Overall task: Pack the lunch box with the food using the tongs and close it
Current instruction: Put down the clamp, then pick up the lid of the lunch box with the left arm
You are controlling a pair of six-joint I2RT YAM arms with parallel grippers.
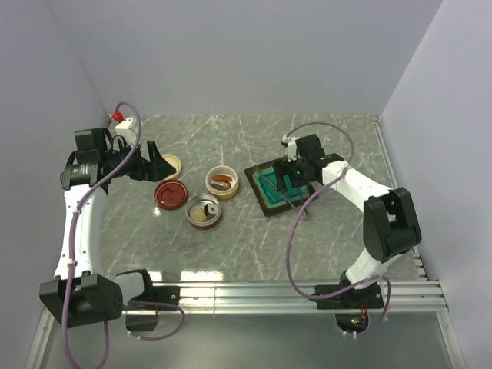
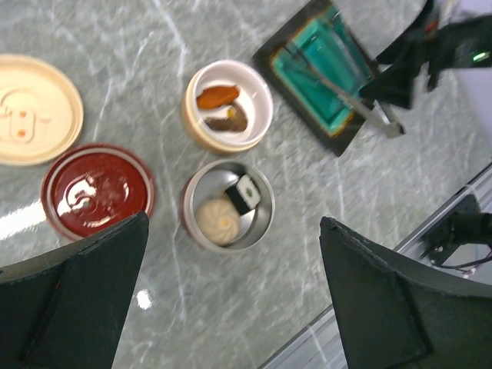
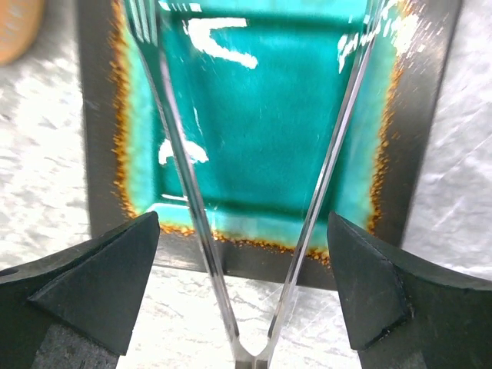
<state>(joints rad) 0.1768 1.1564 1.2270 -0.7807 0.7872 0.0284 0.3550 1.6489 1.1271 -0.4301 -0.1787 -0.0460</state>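
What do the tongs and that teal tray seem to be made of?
The tongs look like polished metal: thin, mirror-bright arms. The tray is probably glazed ceramic: glossy teal with sharp highlights, rusty-orange edging, dark matte rim.

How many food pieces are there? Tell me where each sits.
4. The orange-red oblong and dark brown lump lie in the cream bowl; the pale round piece and white cube lie in the metal tin. More could hide beneath them.

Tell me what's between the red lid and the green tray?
Two cups: a cream cup with an orange piece and a brown piece, a metal cup with a pale bun and a white cube. The top view shows this.
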